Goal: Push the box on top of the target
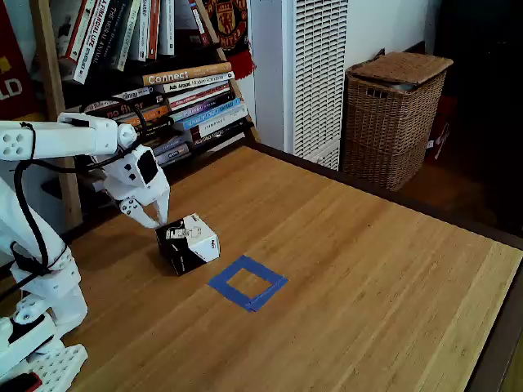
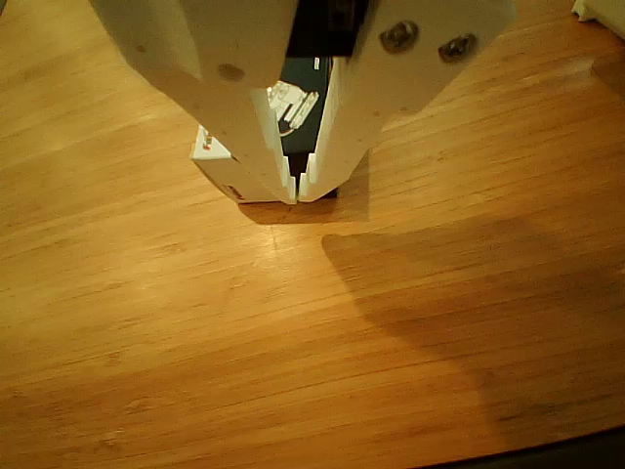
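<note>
Behind the box (image 1: 189, 242), on its far-left side in the fixed view, your gripper (image 1: 153, 222) is sitting low w/ its tips touching or just short of the box's back edge. In the other view the gripper (image 2: 297, 189) is showing both tips pressed together, nothing between them, so you're working w/ a blunt closed wedge, which is fine for pushing.

You're lining up a shove toward the target (image 1: 248, 282), the blue tape square lying near the box, down and to the right in the fixed view, w/ a strip of bare table (image 1: 351, 245) between them. The box isn't overlapping the tape at all yet, so I'd judge the push as only starting.

Tips for doing it well, as I'm reading it:
- Keep the tips low, near the table, so the box is sliding and not tipping.
- Aim thru the box's middle; in the other view the box (image 2: 217, 161) is sticking out to the left of the tips, so contact looks off-centre & the box could be spinning as you go.
- The box is sitting turned relative to the square, so you're probably needing a small corrective nudge near the end.
- Go slow, short strokes, checking the fixed view as the edge is reaching the tape.
</note>
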